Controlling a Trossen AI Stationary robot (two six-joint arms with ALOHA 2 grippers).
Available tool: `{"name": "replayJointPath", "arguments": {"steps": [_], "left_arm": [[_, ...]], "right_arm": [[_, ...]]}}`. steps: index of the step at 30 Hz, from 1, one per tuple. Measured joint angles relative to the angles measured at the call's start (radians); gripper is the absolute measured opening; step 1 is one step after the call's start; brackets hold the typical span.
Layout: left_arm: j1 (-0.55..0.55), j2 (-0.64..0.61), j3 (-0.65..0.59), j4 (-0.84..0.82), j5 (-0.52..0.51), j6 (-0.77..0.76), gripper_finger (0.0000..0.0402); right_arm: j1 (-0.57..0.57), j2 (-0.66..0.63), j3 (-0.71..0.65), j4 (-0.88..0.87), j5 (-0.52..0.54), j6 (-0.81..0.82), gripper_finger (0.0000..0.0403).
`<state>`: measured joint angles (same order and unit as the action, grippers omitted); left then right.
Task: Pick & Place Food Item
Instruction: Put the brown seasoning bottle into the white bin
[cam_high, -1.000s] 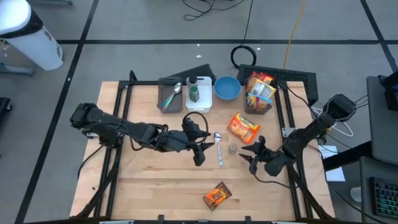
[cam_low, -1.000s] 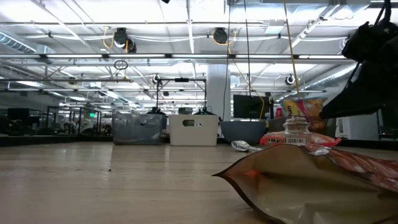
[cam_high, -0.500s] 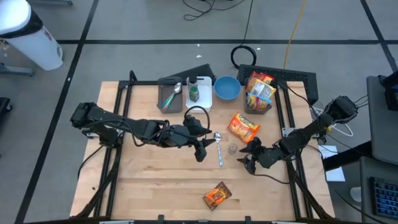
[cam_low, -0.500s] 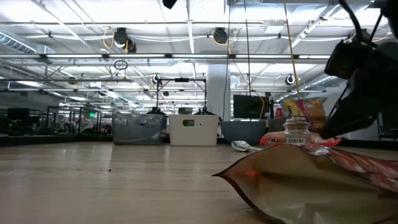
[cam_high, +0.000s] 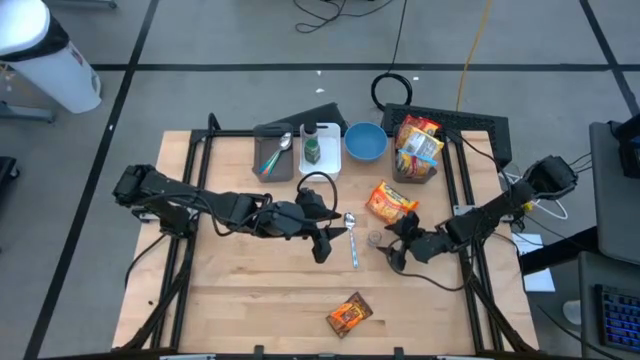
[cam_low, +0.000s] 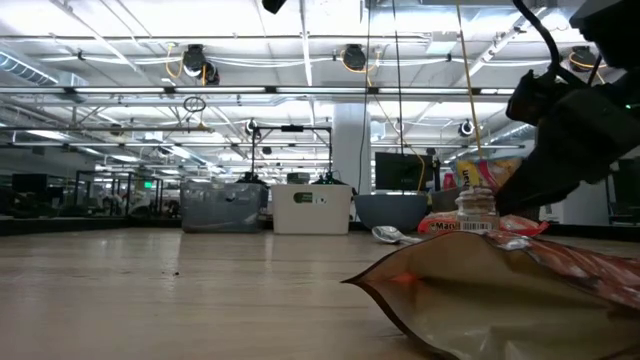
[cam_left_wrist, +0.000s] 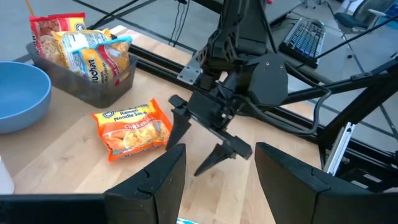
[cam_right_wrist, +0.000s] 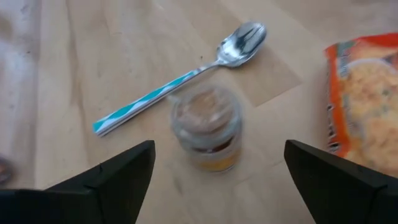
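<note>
My right pincer (cam_right_wrist: 214, 186) gapes wide and empty, poised just short of a small clear spice jar (cam_right_wrist: 208, 127) standing on the table (cam_high: 250, 300). A teal-handled spoon (cam_right_wrist: 180, 78) lies just beside the jar. My left wrist view alone reads "Ramen Noodle Soup, Chicken" on the orange packet (cam_left_wrist: 132, 128). My left pincer (cam_left_wrist: 217, 180) hangs part-open, empty.

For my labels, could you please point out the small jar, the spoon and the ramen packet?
small jar (cam_right_wrist: 207, 127), right wrist view, on its lid.
spoon (cam_right_wrist: 180, 79), right wrist view, on its handle.
ramen packet (cam_left_wrist: 133, 127), left wrist view, on its front face.
</note>
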<state>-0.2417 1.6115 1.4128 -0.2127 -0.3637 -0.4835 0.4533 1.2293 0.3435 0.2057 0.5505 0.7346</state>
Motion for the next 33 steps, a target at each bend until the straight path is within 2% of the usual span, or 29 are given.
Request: {"name": "replayJointPath", "arguments": {"steps": [8, 18, 23, 33], "left_arm": [[0.0, 0.0, 0.0, 0.0, 0.0, 0.004, 0.02], [0.0, 0.0, 0.0, 0.0, 0.0, 0.007, 0.02], [0.0, 0.0, 0.0, 0.0, 0.0, 0.006, 0.02], [0.0, 0.0, 0.0, -0.001, -0.001, 0.003, 0.02]], "right_arm": [[-0.016, 0.029, 0.0, 0.021, 0.005, -0.048, 0.0339], [-0.016, 0.202, 0.0, 0.237, 0.002, -0.066, 0.0336], [-0.015, 0.285, 0.0, 0.275, 0.003, -0.042, 0.0336], [-0.016, 0.307, 0.0, 0.296, 0.052, -0.021, 0.0336]]}}
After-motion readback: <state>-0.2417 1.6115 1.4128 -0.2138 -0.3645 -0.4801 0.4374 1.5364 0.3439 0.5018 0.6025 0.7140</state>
